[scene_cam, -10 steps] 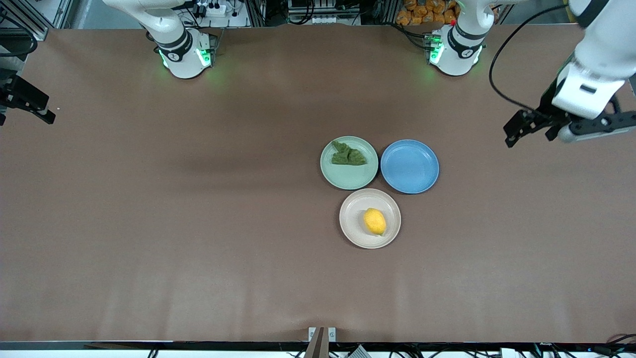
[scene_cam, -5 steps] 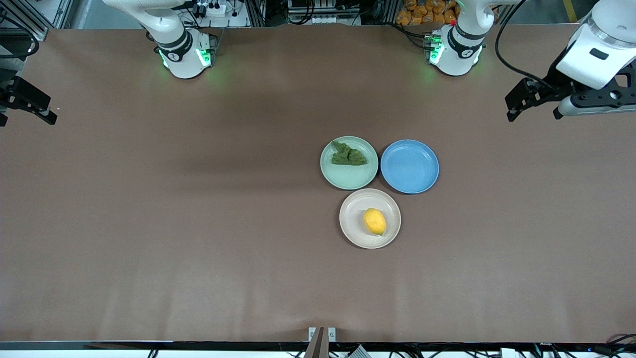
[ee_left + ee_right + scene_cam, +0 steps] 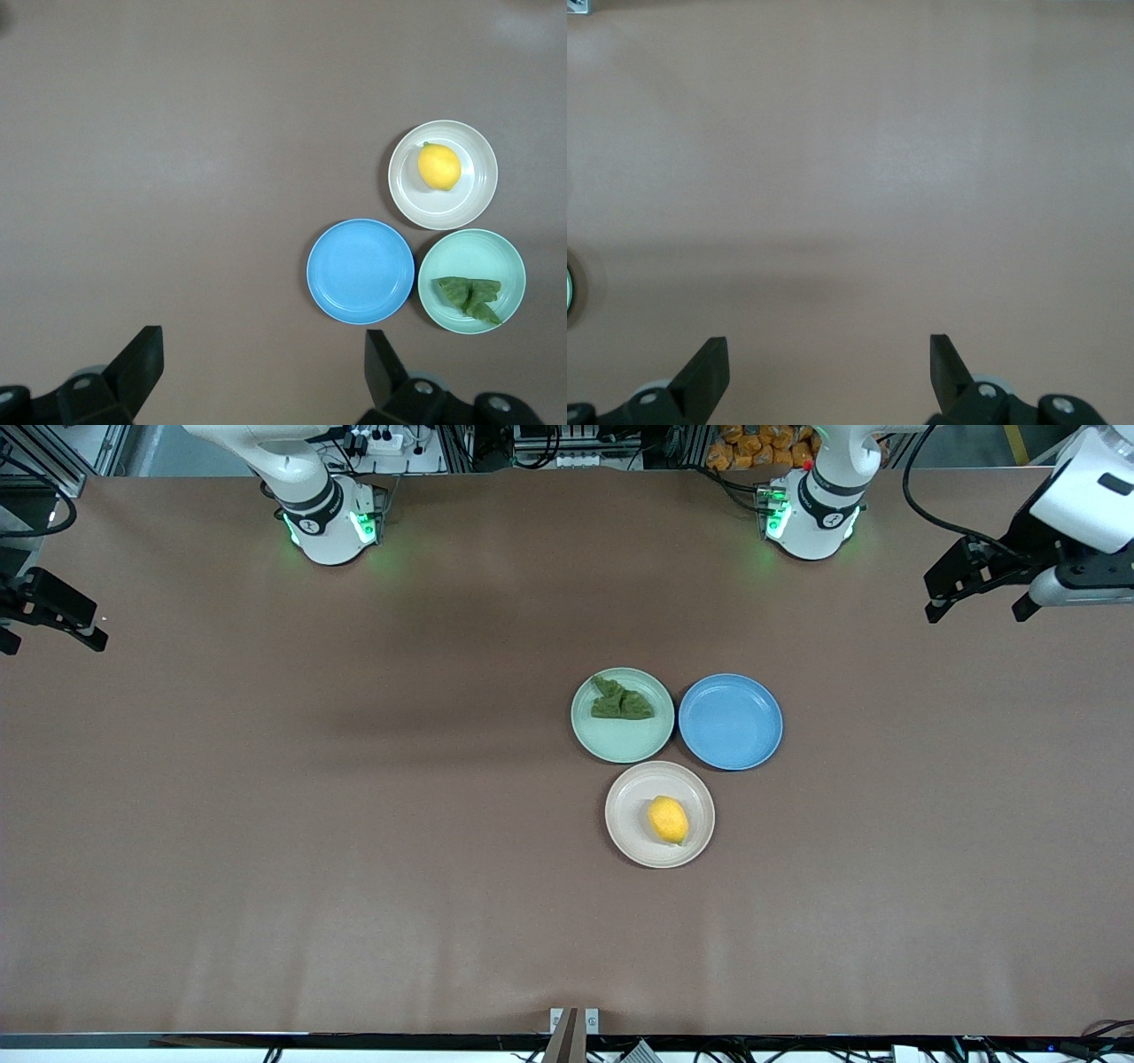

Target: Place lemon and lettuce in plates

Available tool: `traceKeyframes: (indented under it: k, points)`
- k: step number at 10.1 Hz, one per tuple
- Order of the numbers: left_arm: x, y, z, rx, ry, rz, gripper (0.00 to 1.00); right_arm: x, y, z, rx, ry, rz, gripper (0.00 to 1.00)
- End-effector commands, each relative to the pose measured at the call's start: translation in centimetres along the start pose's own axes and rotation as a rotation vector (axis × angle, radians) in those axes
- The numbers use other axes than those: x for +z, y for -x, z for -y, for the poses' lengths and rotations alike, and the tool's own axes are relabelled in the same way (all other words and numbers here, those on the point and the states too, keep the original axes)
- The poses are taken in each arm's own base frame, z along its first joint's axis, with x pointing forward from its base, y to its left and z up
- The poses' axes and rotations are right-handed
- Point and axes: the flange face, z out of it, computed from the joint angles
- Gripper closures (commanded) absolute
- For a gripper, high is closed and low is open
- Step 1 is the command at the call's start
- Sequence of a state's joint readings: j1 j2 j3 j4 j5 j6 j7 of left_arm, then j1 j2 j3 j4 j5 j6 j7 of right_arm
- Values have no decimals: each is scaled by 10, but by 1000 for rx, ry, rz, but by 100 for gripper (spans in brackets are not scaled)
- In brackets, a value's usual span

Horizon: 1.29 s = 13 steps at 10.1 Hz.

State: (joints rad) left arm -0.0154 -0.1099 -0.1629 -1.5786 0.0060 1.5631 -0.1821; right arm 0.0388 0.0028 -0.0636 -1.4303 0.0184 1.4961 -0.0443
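The lemon point(image 3: 668, 819) sits in the cream plate point(image 3: 629, 831), the lettuce point(image 3: 620, 701) in the mint plate point(image 3: 620, 742); the left gripper point(image 3: 977, 599) and right gripper point(image 3: 51, 631) hang over the desk point(image 3: 354, 824), jaws apart.

The right arm's black two-finger gripper point(image 3: 53, 615) is cut by the front view's edge at the right arm's end of the table, so only part of its body shows there. In the right wrist view only the two dark fingertips point(image 3: 709, 367) rise into the picture, the rest cut off by the frame edge. The left arm's black two-finger gripper point(image 3: 979, 593) runs out of the front view at the left arm's end, its white wrist housing cropped. The round pale mint green plate point(image 3: 570, 292) appears in the right wrist view only as a thin sliver at the edge. The wrinkled dark green lettuce leaf piece point(image 3: 622, 701) hides part of that plate's floor.
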Motion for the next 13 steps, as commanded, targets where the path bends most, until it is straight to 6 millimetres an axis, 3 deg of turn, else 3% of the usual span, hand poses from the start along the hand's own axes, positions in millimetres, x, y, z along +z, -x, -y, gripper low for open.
traceKeyframes:
  k: [1,5,8,10,13]
  points:
    - [7,-10,1,18,33,35,0,-3,6,0,-15,-12,-13,0]
    - [13,-32,-2,21,45,37,0,-4,7,1,-15,-9,-16,0]
    - [13,-32,-2,21,42,36,0,18,9,16,-43,-13,34,0]
    - [14,-32,-1,21,40,37,0,23,12,38,-67,-10,46,0]
    - [13,-32,-1,21,40,34,0,21,14,38,-67,-10,43,0]
